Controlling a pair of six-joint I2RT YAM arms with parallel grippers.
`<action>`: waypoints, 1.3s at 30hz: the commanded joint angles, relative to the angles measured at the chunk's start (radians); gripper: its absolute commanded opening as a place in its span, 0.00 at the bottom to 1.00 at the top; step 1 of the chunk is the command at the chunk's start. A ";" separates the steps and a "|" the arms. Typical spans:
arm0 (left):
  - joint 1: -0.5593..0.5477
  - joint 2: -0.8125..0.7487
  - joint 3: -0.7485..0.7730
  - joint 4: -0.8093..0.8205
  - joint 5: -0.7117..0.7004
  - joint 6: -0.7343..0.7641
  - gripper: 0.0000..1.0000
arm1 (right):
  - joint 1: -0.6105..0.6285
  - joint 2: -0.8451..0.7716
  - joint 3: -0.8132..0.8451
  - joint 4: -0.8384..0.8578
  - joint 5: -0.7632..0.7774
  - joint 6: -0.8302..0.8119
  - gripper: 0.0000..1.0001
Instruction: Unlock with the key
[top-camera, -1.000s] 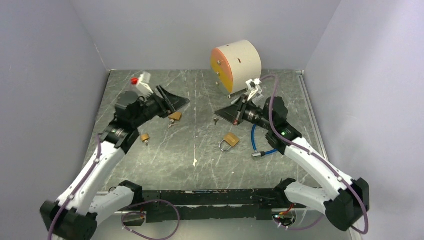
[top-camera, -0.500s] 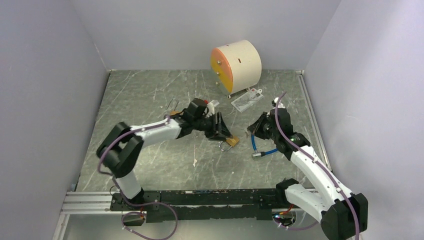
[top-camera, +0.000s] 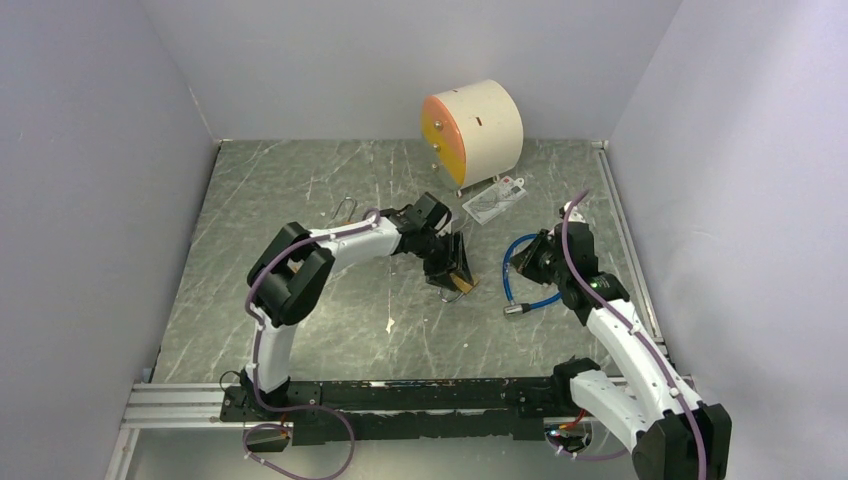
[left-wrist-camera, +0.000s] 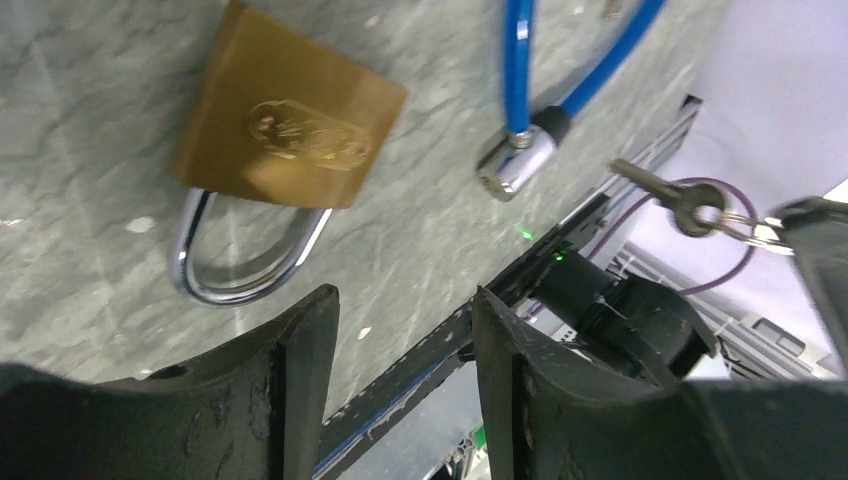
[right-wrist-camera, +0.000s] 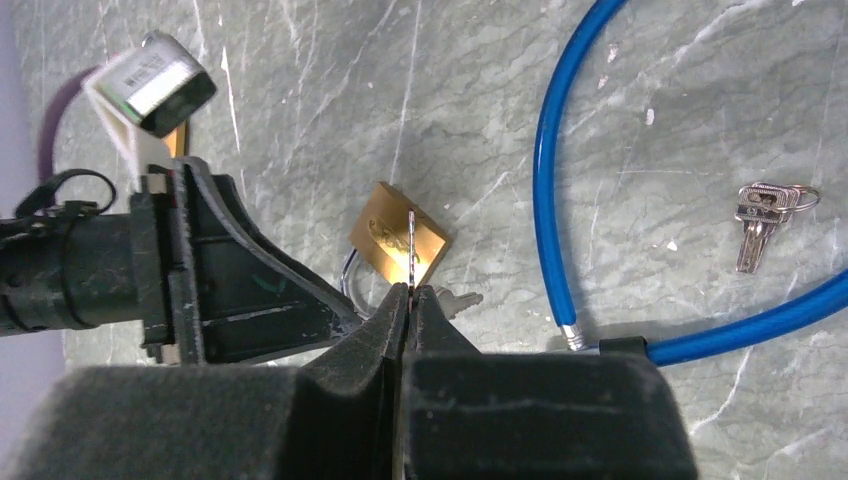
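Observation:
A brass padlock (left-wrist-camera: 285, 130) with a steel shackle (left-wrist-camera: 240, 270) lies flat on the table; it also shows in the right wrist view (right-wrist-camera: 398, 240) and, partly covered, in the top view (top-camera: 464, 284). My left gripper (left-wrist-camera: 400, 300) is open and empty, hovering just above the padlock with its fingers (left-wrist-camera: 290, 370) beside the shackle. My right gripper (right-wrist-camera: 408, 292) is shut on a small key (right-wrist-camera: 411, 245), seen edge-on and pointing at the padlock. The key (left-wrist-camera: 665, 195) hangs in the air right of the padlock. In the top view the right gripper (top-camera: 528, 258) is right of the left gripper (top-camera: 455, 268).
A blue cable lock (top-camera: 520, 285) loops on the table under the right gripper, its metal end (left-wrist-camera: 510, 170) near the padlock. A key bunch (right-wrist-camera: 760, 215) lies inside the loop. A white card (top-camera: 493, 200) and a cream cylinder with an orange face (top-camera: 470, 125) stand behind.
My left arm came down from just left of centre to the padlock and turned over it. My right gripper drew back from the cylinder to the padlock's right side.

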 joint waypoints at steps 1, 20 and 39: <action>-0.004 0.038 0.033 -0.135 -0.013 0.030 0.56 | -0.020 0.004 0.002 0.045 -0.043 -0.021 0.00; 0.042 0.026 0.051 -0.380 -0.449 0.106 0.68 | -0.033 0.043 0.006 0.072 -0.112 0.007 0.00; 0.015 -0.070 -0.088 0.123 -0.080 0.124 0.28 | -0.034 0.027 -0.011 0.147 -0.217 0.004 0.00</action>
